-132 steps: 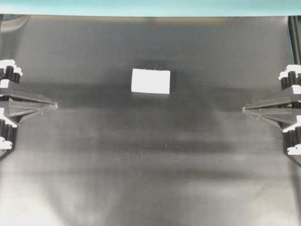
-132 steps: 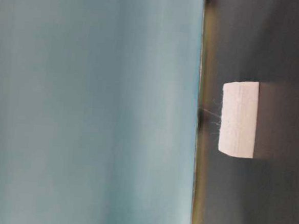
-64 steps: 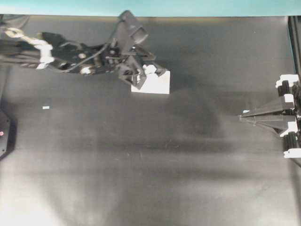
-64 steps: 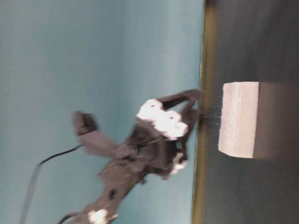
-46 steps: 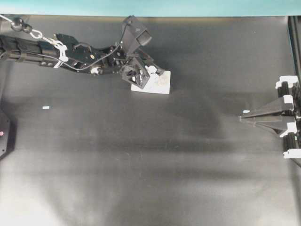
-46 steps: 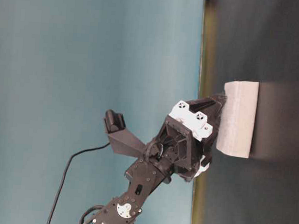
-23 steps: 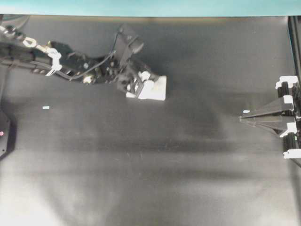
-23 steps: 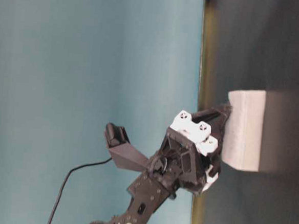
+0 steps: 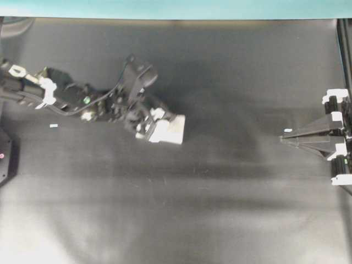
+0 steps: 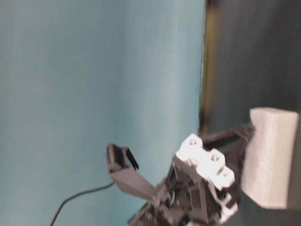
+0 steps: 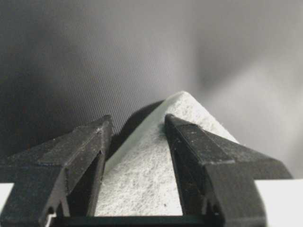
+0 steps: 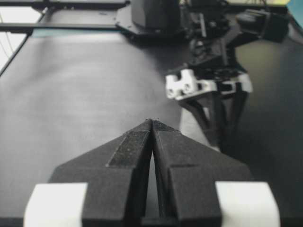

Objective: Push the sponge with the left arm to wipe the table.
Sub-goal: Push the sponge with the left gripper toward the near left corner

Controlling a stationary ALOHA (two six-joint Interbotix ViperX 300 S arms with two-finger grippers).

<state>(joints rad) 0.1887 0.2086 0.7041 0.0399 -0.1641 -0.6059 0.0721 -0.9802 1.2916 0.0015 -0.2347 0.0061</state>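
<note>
The large matte black table point(image 9: 231, 209) filled the overhead view, bounded at twelve o'clock by a teal strip point(image 9: 176, 8); wide bare surface lay open from three through nine o'clock. No containers stood on it. The long black jointed left arm point(image 9: 71, 99), with cables and white clips, reached in from nine o'clock toward the centre. Its pointed black left gripper point(image 9: 159, 129) sat partly open, its two fingers point(image 11: 85, 146) straddling a corner of the small white rectangular sponge point(image 9: 171, 131), which lay on the table just left of centre. Only the left wrist view showed the sponge wedged between those fingers; whether they pressed it could not be told. The black right gripper point(image 9: 289, 137) with white tabs rested at three o'clock, well apart, its jaws closed together and empty, as the right wrist view confirmed. A tiny white fleck point(image 9: 53, 126) lay near nine o'clock.
</note>
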